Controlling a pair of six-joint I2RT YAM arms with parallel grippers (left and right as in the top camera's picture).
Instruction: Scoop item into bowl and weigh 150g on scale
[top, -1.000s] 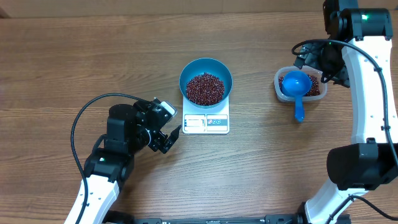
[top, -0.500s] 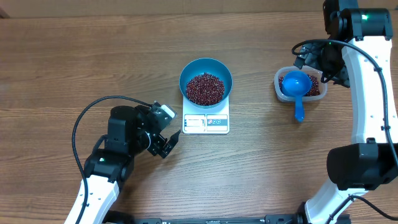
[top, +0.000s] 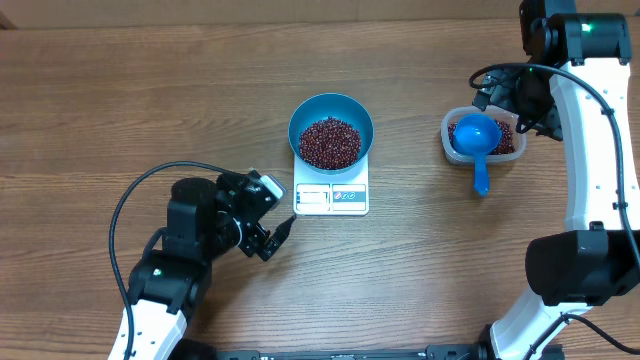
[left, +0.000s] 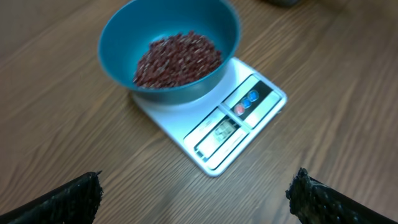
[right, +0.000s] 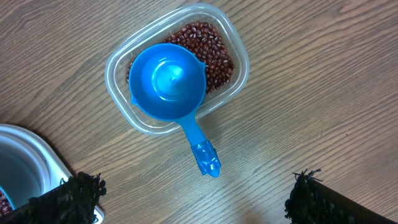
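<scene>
- Because the left arm has pulled back over the last second, the left claw (top: 272, 238) now lies a little nearer than before, just off the near-left corner of the scale rather than beside its left edge.
- Its jaws are spread wide and released, with nothing between them; only bare wooden table (top: 120, 100) shows in the gap in the left wrist view.
- The right arm, the right claw (right: 196, 190) and everything on the table sit as they did a second ago.
- The right claw hangs above the far-right part of the table, jaws spread and empty, clear of the tub below it.
- The round, deep, teal-blue plastic bowl (top: 303, 112) stands on the far part of the small white square digital scale (top: 331, 198), near the middle of the table. It leaves the scale's grey display and button panel uncovered along the near edge.
- A loose heap of small dark red-brown beans (top: 330, 142) fills the bottom of the bowl, with the upper wall bare all round.
- The display's reading is too small to make out.
- To the right, well apart from the scale, a small clear rectangular plastic tub (right: 115, 74) holds more beans.
- A bright blue plastic scoop (right: 168, 81) rests in the tub with its cup open side up and empty. It covers most of the beans there, and its handle pokes out over the tub's near rim.
</scene>
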